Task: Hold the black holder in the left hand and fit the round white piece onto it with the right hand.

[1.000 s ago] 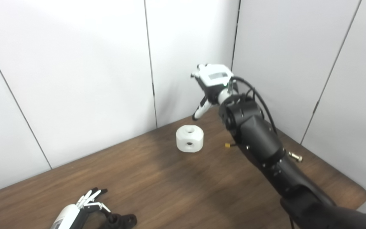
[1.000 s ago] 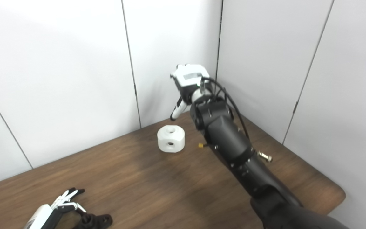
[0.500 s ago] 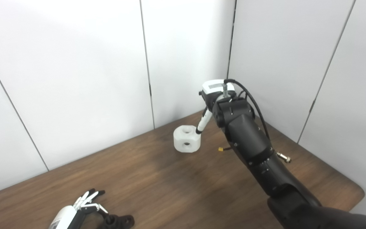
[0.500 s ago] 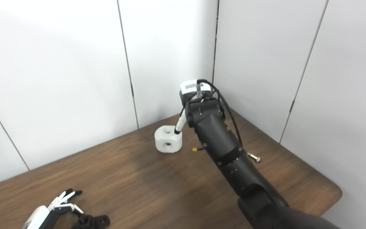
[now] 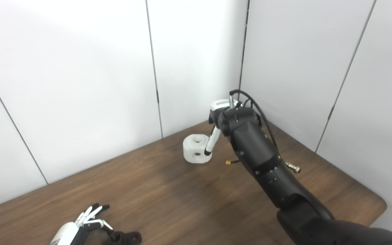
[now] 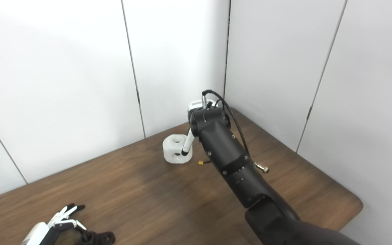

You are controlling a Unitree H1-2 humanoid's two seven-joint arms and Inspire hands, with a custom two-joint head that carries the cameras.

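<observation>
The round white piece (image 5: 194, 153) stands on the wooden table (image 5: 189, 204) near the back corner, with a hole on top and one in its side. My right hand (image 5: 218, 114) is low over its right side. One finger (image 5: 210, 144) reaches down and lies against the piece. The forearm hides the other fingers. The black holder (image 5: 124, 237) lies at the picture's bottom edge on the left. My left hand (image 5: 82, 224) rests just left of it, fingers straight and apart, the thumb close to the holder. They also show in the right eye view: hand (image 6: 51, 226), holder (image 6: 96, 237).
White wall panels (image 5: 80, 85) stand close behind the table and along its right side, meeting in a corner just behind the white piece. The table's rounded front right corner (image 5: 379, 204) is near. My right arm (image 5: 267, 170) stretches across the right half of the table.
My right hand has come down from above and behind the white piece to its right side, and one finger now lies against it. The camera has shifted slightly. The left hand and holder have not moved.
</observation>
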